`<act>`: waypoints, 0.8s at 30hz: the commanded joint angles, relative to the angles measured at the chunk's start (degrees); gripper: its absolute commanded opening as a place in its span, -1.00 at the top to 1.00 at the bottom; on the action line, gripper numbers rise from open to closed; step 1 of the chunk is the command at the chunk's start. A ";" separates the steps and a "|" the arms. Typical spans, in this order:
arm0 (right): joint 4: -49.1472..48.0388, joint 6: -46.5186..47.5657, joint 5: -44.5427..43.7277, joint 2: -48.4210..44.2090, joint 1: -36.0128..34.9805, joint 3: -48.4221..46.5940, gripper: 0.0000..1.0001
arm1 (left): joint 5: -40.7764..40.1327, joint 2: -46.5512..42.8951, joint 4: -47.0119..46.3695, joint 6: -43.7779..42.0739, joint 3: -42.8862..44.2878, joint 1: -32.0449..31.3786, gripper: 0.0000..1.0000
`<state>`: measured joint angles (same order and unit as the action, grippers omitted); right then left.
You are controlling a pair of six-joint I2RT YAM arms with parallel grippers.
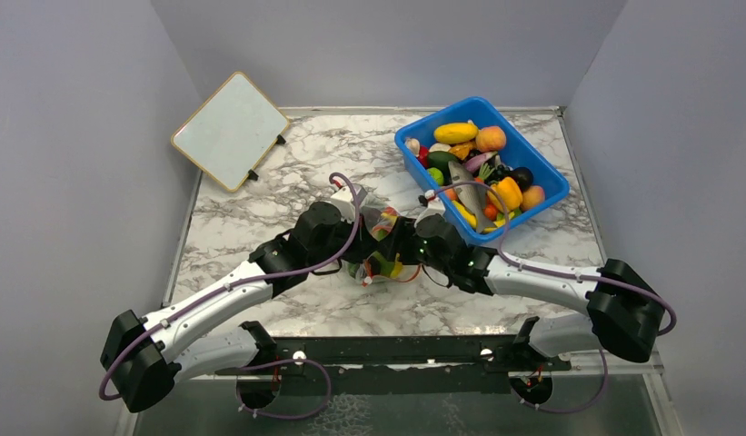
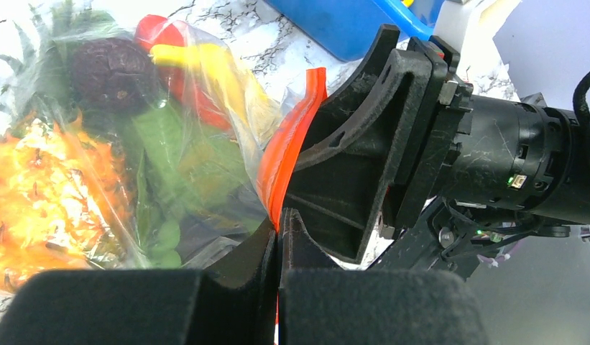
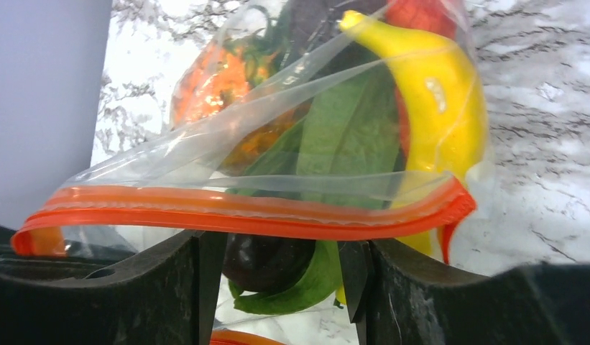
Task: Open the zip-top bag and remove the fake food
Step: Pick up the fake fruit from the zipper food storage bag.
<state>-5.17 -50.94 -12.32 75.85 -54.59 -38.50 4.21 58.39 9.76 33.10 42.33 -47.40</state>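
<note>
One zip-top bag (image 3: 277,144) lies at the centre of the top view, between two grippers. In the left wrist view the left gripper (image 2: 279,226) is at bottom centre. Its fingers are pressed together on the bag's orange zip strip (image 2: 292,144), which rises from them toward the upper middle.

In the right wrist view the strip's long axis runs left to right across the tips of the right gripper (image 3: 279,248). Its jaws stand well apart, and I cannot tell whether either pad touches the strip. The bag body lies above the fingers in that frame.

A second orange edge shows at the bottom, so the mouth looks partly parted.

Six pieces can be made out inside:
- one banana (image 3: 435,100)
- one green leaf (image 3: 349,129)
- one pineapple (image 2: 47,187)
- two dark purple fruits (image 2: 112,72)
- one red piece (image 2: 159,32)

One blue bin (image 1: 531,216) sits at the upper right.
</note>
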 commanded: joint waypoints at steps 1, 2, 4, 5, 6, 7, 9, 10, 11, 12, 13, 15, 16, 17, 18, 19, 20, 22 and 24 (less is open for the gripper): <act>-6.34 1.92 5.07 1.08 0.36 0.81 -0.16 | -1.48 -0.39 -1.65 0.38 1.62 -0.28 1.00; -7.32 2.24 5.85 1.75 0.36 1.15 -0.17 | -1.53 -0.38 -1.69 0.50 1.76 -0.32 1.00; -9.11 3.27 8.17 3.12 0.36 1.48 -0.19 | -1.58 -0.18 -1.69 0.37 2.05 -0.33 1.00; -10.49 3.99 10.18 4.02 0.36 1.60 -0.20 | -1.45 -0.18 -1.59 0.24 2.10 -0.33 1.00; -12.07 5.03 12.65 5.01 0.36 1.63 -0.23 | -1.34 -0.16 -1.46 0.33 2.04 -0.37 1.00; -13.32 6.52 15.08 6.21 0.38 1.49 -0.27 | -1.23 -0.22 -1.53 0.56 1.89 -0.32 1.00; -14.30 7.05 17.13 8.57 0.36 1.09 -0.36 | -1.22 -0.25 -1.69 1.07 1.44 -0.33 1.00; -15.62 6.71 17.16 9.67 0.36 1.59 -0.39 | -1.15 -0.29 -1.82 1.15 1.32 -0.33 1.00; -18.13 6.54 17.27 10.53 0.36 2.62 -0.41 | -1.13 -0.29 -1.81 1.36 1.32 -0.32 1.00; -21.01 6.79 17.59 11.41 0.36 3.89 -0.42 | -0.94 -0.30 -1.82 1.60 1.32 -0.33 1.00; -23.40 7.19 18.47 12.12 0.45 4.85 -0.43 | -0.62 -0.35 -1.81 1.95 1.49 -0.28 1.00; -24.73 7.98 19.52 13.54 0.50 5.41 -0.43 | -0.17 -0.75 -1.98 2.51 1.83 -0.33 1.00; -23.92 8.13 19.29 14.20 0.45 5.03 -0.42 | -0.20 -0.94 -2.01 2.39 1.88 -0.33 1.00; -22.75 8.50 18.77 14.97 0.40 4.63 -0.39 | -0.48 -1.06 -1.96 2.16 1.82 -0.31 1.00; -21.44 8.56 17.72 15.43 0.43 4.31 -0.36 | -0.84 -1.20 -1.80 1.88 1.61 -0.33 1.00; -20.52 8.33 16.39 15.76 0.45 4.23 -0.31 | -1.27 -1.25 -1.53 1.76 1.48 -0.28 1.00; -20.26 8.13 15.12 15.94 0.45 4.47 -0.26 | -1.45 -1.44 -1.29 1.67 1.37 -0.33 1.00; -19.96 7.65 13.67 15.84 0.45 4.95 -0.17 | -1.63 -1.81 -1.09 1.74 1.06 -0.32 1.00; -19.06 6.61 12.62 15.93 0.44 5.02 -0.11 | -2.01 -2.12 -1.08 1.87 0.88 -0.33 1.00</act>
<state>-27.14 -44.73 2.72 90.17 -53.71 -34.33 3.64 58.37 12.01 34.39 42.35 -47.72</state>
